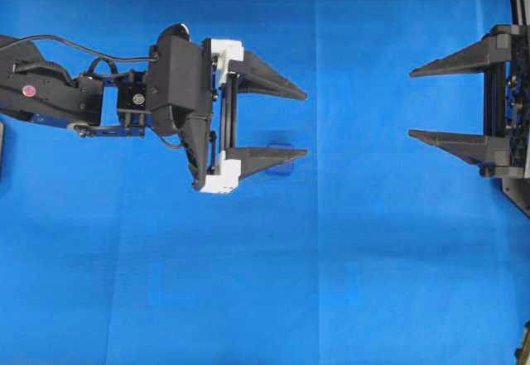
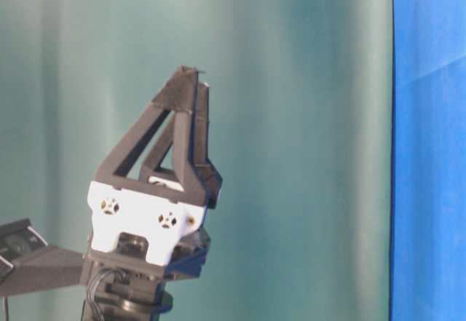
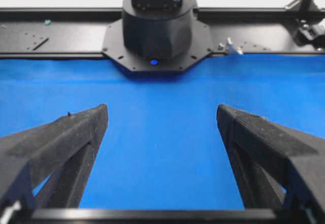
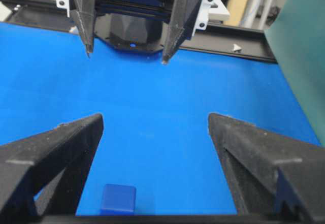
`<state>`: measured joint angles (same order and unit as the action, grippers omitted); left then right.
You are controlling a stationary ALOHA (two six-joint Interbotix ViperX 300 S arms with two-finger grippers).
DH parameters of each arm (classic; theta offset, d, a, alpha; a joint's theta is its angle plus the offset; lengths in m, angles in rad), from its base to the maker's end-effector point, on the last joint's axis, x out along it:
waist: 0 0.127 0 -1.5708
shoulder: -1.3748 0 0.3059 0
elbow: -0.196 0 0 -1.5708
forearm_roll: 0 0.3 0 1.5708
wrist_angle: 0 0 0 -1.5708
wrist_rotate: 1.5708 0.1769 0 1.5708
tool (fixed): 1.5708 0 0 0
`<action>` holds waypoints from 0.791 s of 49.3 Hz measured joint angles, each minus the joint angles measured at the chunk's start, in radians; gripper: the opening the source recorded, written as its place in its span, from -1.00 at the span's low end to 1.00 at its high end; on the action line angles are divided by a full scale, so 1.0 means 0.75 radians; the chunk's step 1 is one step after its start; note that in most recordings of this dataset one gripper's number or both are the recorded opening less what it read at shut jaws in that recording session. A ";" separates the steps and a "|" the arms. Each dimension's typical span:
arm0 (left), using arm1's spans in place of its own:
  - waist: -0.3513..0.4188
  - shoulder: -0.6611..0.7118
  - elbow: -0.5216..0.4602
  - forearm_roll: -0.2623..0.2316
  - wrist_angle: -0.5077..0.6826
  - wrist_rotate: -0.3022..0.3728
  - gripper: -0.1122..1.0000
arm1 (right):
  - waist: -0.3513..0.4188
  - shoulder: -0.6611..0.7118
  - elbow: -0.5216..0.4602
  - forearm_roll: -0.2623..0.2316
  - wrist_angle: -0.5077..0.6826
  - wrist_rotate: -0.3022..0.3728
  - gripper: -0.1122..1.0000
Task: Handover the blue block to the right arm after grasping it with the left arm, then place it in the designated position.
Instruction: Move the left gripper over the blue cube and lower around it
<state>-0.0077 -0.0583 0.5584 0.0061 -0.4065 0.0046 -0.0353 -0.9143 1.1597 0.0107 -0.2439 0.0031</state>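
Overhead exterior view, left to right: the left arm (image 1: 83, 92) reaches in from the left edge over the blue cloth (image 1: 265, 282) that covers the surface, black with a cable looping along its top, and ends in the left gripper (image 1: 304, 123) with white brackets at the base of its two black tapered fingers. Those fingers stand wide apart with nothing between them. The blue block (image 1: 281, 160) lies on the cloth partly hidden under the lower finger, only its darker outline showing; whether finger and block touch cannot be told from above. Farther right, across a stretch of bare cloth, the right gripper (image 1: 411, 104) comes in from the right edge, all black, its two long fingers spread wide and pointing toward the left gripper, holding nothing. The table-level view shows the left gripper raised, fingers pointing up against a green backdrop (image 2: 306, 117). In the left wrist view only cloth lies between the spread fingers, with the black base of the opposite arm (image 3: 157, 31) beyond. In the right wrist view the block sits on the cloth near the bottom edge, just inside the left-hand finger.
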 measured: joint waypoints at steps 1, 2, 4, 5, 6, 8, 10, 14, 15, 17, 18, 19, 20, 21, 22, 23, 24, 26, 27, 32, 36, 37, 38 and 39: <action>0.002 0.002 0.000 -0.002 0.002 0.000 0.86 | 0.000 0.002 0.002 0.000 0.000 0.000 0.90; 0.004 0.000 -0.002 0.000 0.006 0.000 0.86 | 0.002 0.002 0.000 0.000 0.000 0.000 0.90; 0.008 0.002 0.000 0.000 0.016 -0.006 0.86 | 0.000 0.002 0.002 0.000 0.002 0.000 0.90; 0.010 0.000 -0.002 0.000 0.022 -0.012 0.86 | 0.000 0.000 0.002 0.000 0.000 0.000 0.90; 0.012 0.000 -0.002 0.000 0.031 -0.014 0.86 | 0.000 0.002 0.002 0.000 0.000 0.000 0.90; 0.014 0.000 -0.002 0.000 0.057 -0.012 0.86 | 0.000 0.002 0.000 0.000 0.000 0.000 0.90; 0.016 0.002 -0.004 -0.002 0.084 -0.016 0.86 | 0.000 0.002 0.002 0.000 0.000 0.000 0.90; 0.020 0.006 -0.025 0.000 0.184 -0.014 0.86 | 0.000 0.002 0.002 0.002 0.000 0.000 0.90; 0.020 0.010 -0.033 0.000 0.217 -0.014 0.86 | 0.000 0.002 0.000 0.000 0.000 0.000 0.90; 0.022 0.022 -0.055 0.000 0.284 -0.014 0.86 | 0.000 0.002 0.002 0.000 0.000 0.000 0.90; 0.022 0.027 -0.067 -0.002 0.317 -0.014 0.86 | 0.000 0.002 0.002 0.002 0.000 0.000 0.90; 0.022 0.035 -0.080 0.000 0.354 -0.014 0.86 | 0.000 0.004 0.002 0.000 0.000 0.000 0.90; 0.020 0.039 -0.092 0.000 0.391 -0.014 0.86 | 0.000 0.004 0.002 0.000 0.000 0.000 0.90; 0.022 0.045 -0.104 -0.002 0.427 -0.014 0.86 | 0.000 0.004 0.002 0.000 0.000 0.000 0.90; 0.022 0.051 -0.121 0.000 0.464 -0.014 0.86 | 0.000 0.006 0.000 0.000 0.000 0.000 0.90; 0.020 0.061 -0.137 -0.002 0.509 -0.012 0.86 | 0.000 0.006 0.000 0.000 0.000 0.000 0.90; 0.022 0.070 -0.153 0.000 0.548 -0.010 0.86 | 0.000 0.006 0.002 0.000 0.000 0.000 0.90; 0.022 0.088 -0.184 0.000 0.620 -0.008 0.86 | 0.000 0.010 0.002 0.000 0.000 0.000 0.90; 0.022 0.098 -0.200 0.000 0.661 -0.010 0.86 | 0.000 0.010 0.000 0.002 0.000 0.000 0.90; 0.022 0.143 -0.295 -0.002 0.855 -0.006 0.86 | 0.000 0.016 0.002 0.000 0.000 0.000 0.90; 0.022 0.184 -0.376 -0.002 1.023 0.002 0.86 | 0.000 0.020 0.002 0.000 0.000 0.000 0.90; 0.022 0.192 -0.393 0.000 1.057 0.000 0.86 | 0.000 0.020 0.000 0.000 0.000 0.000 0.90; 0.022 0.202 -0.411 0.000 1.098 -0.002 0.86 | 0.000 0.020 0.000 0.000 0.000 0.000 0.90; 0.022 0.209 -0.425 0.000 1.133 -0.002 0.86 | -0.002 0.022 0.002 0.000 0.002 0.000 0.90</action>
<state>0.0092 0.0982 0.2393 0.0061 0.4433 0.0031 -0.0368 -0.8974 1.1612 0.0107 -0.2424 0.0031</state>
